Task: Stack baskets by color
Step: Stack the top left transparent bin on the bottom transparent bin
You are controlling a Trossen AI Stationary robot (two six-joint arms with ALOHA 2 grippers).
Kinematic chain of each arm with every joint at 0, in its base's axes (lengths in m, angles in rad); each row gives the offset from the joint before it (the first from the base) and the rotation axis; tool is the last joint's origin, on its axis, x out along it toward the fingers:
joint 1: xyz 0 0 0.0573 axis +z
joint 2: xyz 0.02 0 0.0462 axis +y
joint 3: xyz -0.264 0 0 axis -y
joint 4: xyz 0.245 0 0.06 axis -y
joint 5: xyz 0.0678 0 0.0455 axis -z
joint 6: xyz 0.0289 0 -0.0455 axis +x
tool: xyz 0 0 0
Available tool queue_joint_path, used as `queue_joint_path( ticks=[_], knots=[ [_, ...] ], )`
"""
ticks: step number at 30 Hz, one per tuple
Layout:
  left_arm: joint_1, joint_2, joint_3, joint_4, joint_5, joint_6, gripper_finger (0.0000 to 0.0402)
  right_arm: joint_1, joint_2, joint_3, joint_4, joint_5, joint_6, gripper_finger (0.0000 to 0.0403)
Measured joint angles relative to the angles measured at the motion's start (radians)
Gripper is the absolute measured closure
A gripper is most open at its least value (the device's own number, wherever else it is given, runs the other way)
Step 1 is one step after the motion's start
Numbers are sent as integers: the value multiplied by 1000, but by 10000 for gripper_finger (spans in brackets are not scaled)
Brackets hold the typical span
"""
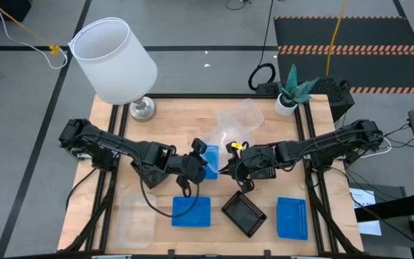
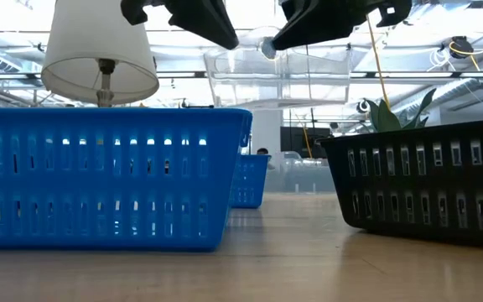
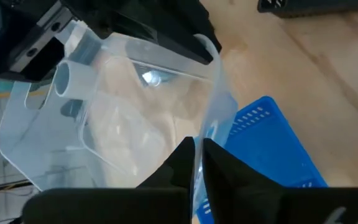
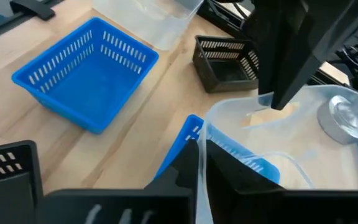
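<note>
A clear basket point(image 3: 123, 124) hangs tilted over the middle of the table, between my two grippers. My left gripper point(image 3: 197, 163) is shut on its wall on one side. My right gripper point(image 4: 201, 163) is shut on its rim on the other. In the high view the left gripper point(image 1: 205, 167) and the right gripper point(image 1: 230, 162) meet just near of the clear basket point(image 1: 237, 121). A blue basket point(image 1: 211, 153) stands on the table below them. Whether another clear basket is nested inside, I cannot tell. My left gripper pinches the clear basket's thin side wall point(image 3: 209, 127) at its rim between the two fingers, which slant down from the table's left. The basket is lifted clear of the table and tilted. My right gripper pinches the clear basket's rim point(image 4: 207, 127) between its two fingers, one inside and one outside the wall. The fingers slant down from the table's right. The basket hangs clear above the blue basket point(image 4: 188, 140).
Along the near edge stand a clear basket point(image 1: 136, 219), a blue basket point(image 1: 191, 211), a black basket point(image 1: 244, 214) and another blue basket point(image 1: 291, 217). A white lamp point(image 1: 113, 61) stands at the far left and a small plant point(image 1: 290, 93) at the far right.
</note>
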Motion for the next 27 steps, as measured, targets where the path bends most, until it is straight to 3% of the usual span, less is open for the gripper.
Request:
queue_joint_path(
  ticks=[3, 6, 11, 14, 21, 23, 27],
  knots=[
    [-11, 0, 0, 13, -4, -39, 346, 0, 0, 0, 1, -1, -3, 394],
    [-34, 0, 0, 62, -30, -108, 291, 1, 0, 0, 10, 10, -25, 400],
    [-93, 2, 40, 76, -223, -201, 196, 20, 0, 0, 5, 12, -86, 401],
    [-127, -14, 107, 64, -269, -245, 164, 34, 0, 0, 1, 12, -117, 402],
    [-163, -41, 243, 74, -405, -243, 157, 66, 0, 0, -4, -157, -204, 402],
    [-157, -51, 245, 64, -433, -311, 163, 83, 4, 0, -4, -200, -244, 402],
    [-126, -54, 243, 23, -393, -416, 175, 127, 30, 0, -35, -276, -405, 402]
  ],
)
